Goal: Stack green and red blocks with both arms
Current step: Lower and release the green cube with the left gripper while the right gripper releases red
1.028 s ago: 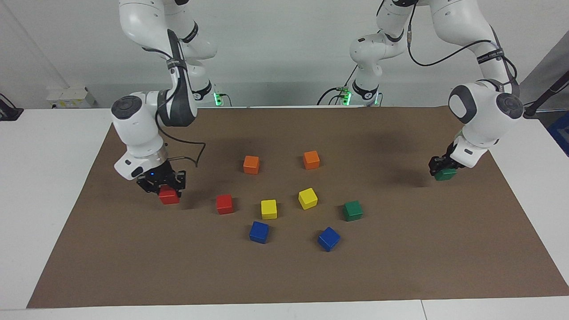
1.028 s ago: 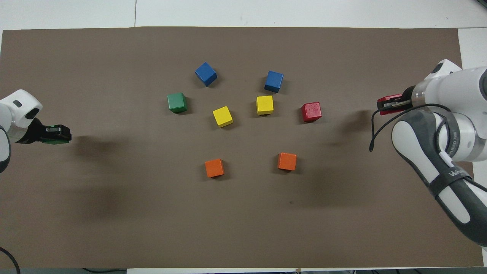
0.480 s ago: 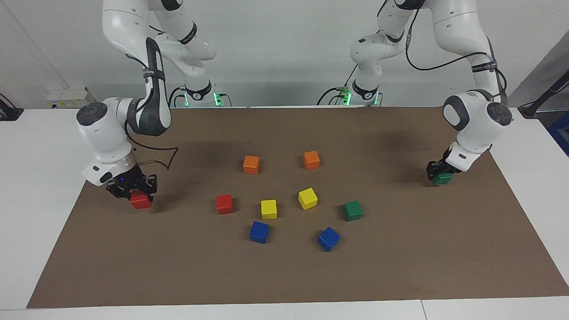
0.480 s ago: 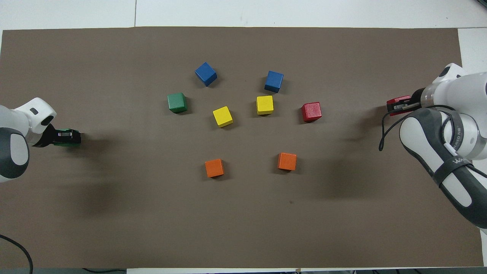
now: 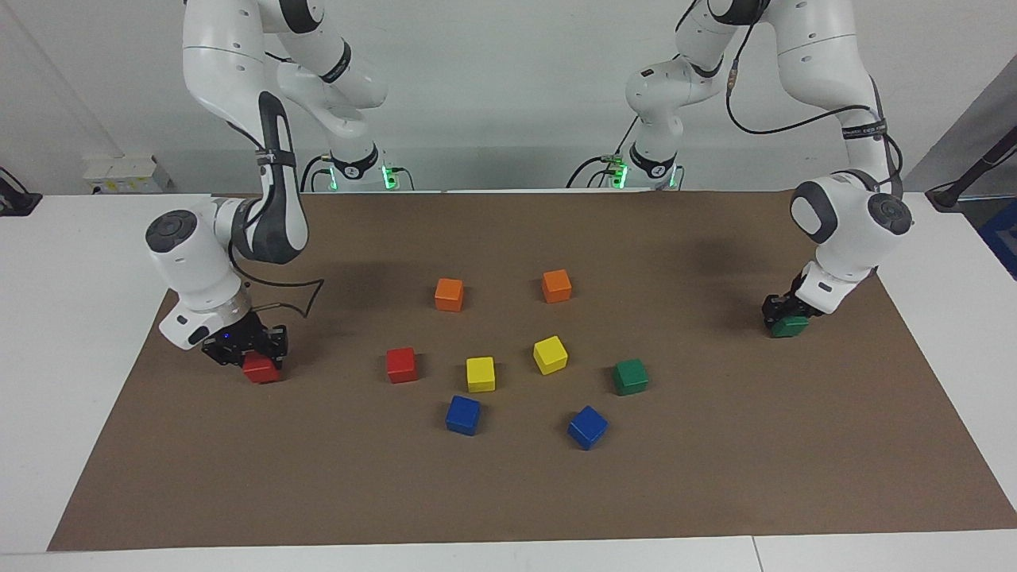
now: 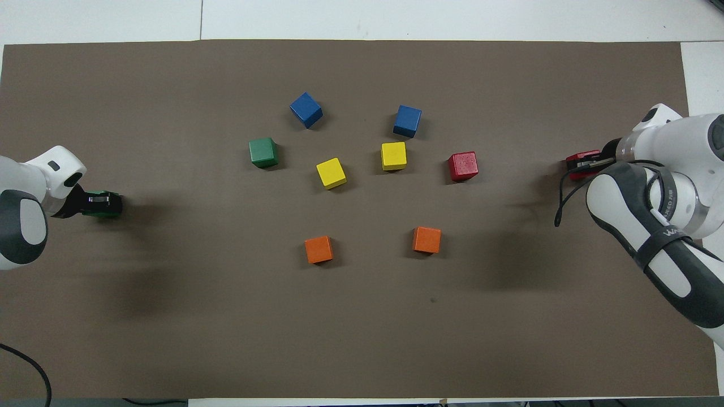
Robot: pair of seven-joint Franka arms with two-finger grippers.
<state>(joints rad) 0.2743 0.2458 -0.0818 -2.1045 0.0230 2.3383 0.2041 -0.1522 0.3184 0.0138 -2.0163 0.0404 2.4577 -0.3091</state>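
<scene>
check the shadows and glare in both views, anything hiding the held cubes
Facing view: soft dark shadows lie on the brown mat under each arm; no glare; the held red cube and held green cube show below the right hand and left hand. Overhead view: broad blurred shadow patches beside both arms; each hand partly covers its cube.

A white table (image 5: 71, 334) carries a broad brown mat (image 5: 715, 477) — it covers most of the top. A plain pale wall (image 5: 508, 95) rises at the robots' end, evenly lit.
</scene>
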